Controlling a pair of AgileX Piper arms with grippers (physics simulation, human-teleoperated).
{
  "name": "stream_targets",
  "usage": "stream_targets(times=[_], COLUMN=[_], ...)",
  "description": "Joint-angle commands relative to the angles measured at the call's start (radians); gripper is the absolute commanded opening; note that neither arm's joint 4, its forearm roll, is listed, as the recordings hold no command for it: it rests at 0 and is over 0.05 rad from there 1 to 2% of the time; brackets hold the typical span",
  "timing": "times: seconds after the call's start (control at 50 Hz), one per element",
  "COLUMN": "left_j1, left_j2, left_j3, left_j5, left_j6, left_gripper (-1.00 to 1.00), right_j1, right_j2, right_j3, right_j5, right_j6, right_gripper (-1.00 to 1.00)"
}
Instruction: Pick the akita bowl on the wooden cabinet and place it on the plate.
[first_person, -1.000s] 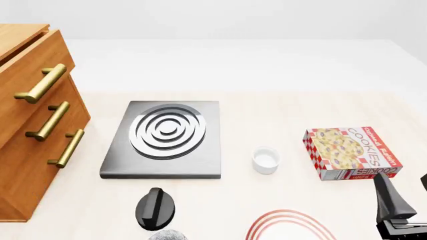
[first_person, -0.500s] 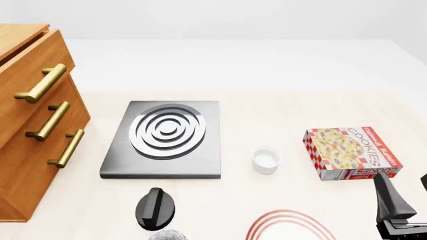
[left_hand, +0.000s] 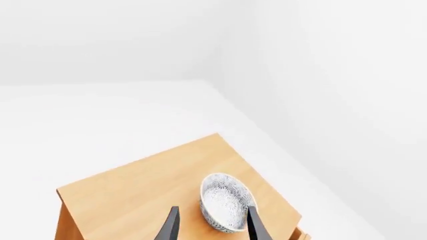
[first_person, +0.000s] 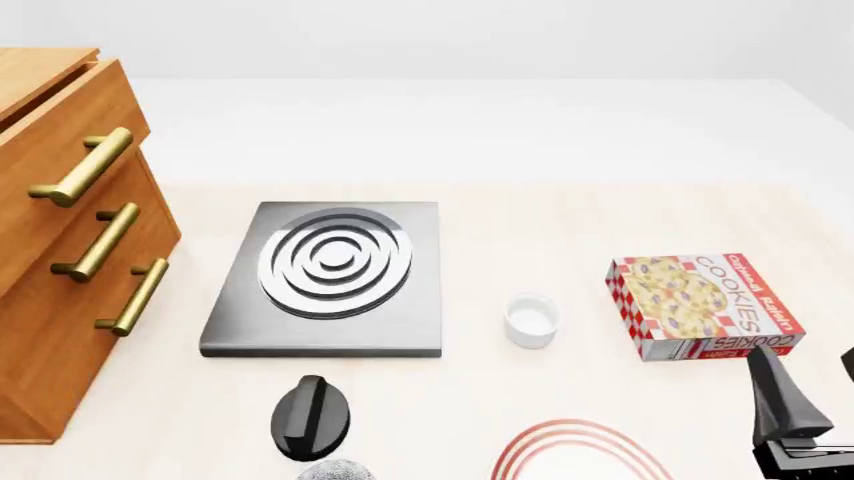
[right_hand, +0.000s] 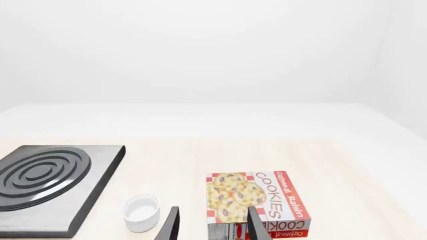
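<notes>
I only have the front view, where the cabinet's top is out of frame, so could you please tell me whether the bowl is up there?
Observer: Yes. The bowl sits upright on the cabinet top, near one edge.
Operator: Thank you. Where is the left pincer?
Observer: The left pincer is open and aimed at the bowl. I cannot tell whether it touches it.
Operator: And is the right pincer holding anything?
Observer: No. The right pincer is open and empty, pointing toward the cookie box.
</notes>
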Motion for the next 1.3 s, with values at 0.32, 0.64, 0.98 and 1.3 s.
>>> stream_targets(times=[0.32, 0.64, 0.98, 1.3], left_j1=[-0.006, -0.006, -0.012, -0.021], left_j2=[0.096, 0.150, 0.208, 0.252], left_j3=[-0.057, -0.055, -0.104, -0.098], left_j5=[0.006, 0.003, 0.023, 0.006], left_j6=[-0.024, -0.044, -0.061, -0.059], left_gripper=[1.00, 1.00, 1.00, 1.00], right_j1=[0.000, 0.000, 0.000, 0.000], right_j2=[0.000, 0.000, 0.000, 0.000], right_j3=[0.000, 0.000, 0.000, 0.000], right_j5=[0.000, 0.000, 0.000, 0.000], right_j6=[0.000, 0.000, 0.000, 0.000], right_gripper=[1.00, 1.00, 1.00, 1.00])
